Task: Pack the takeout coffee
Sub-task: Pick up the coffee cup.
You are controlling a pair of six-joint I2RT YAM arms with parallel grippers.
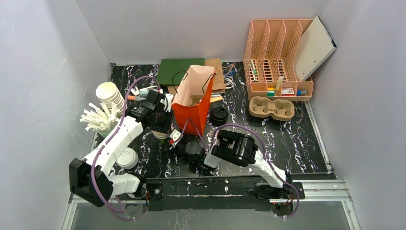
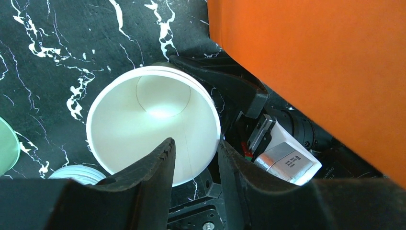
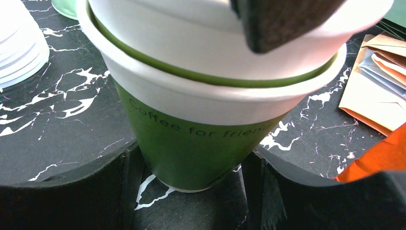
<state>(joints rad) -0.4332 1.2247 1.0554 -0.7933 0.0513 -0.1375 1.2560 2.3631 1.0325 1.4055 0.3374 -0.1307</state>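
A stack of black lids stands right of the orange paper bag (image 1: 191,103), away from both grippers. A lidless green cup (image 3: 191,148), printed "Coffee for friends", has a second cup nested in it (image 3: 210,52). My right gripper (image 3: 194,160) is shut around the outer cup's base. From above I see its cream inside (image 2: 153,120). My left gripper (image 2: 195,143) straddles the rim, one finger inside and one outside, with a narrow gap showing. In the top view both grippers (image 1: 163,129) (image 1: 168,140) meet left of the bag.
A stack of white cups (image 1: 111,96) and white stirrers (image 1: 98,120) sit at the left, with a white lid (image 1: 127,158) near the left arm. A cardboard cup carrier (image 1: 270,108) and peach organizer (image 1: 277,62) stand at the back right. The bag wall (image 2: 325,62) is close by.
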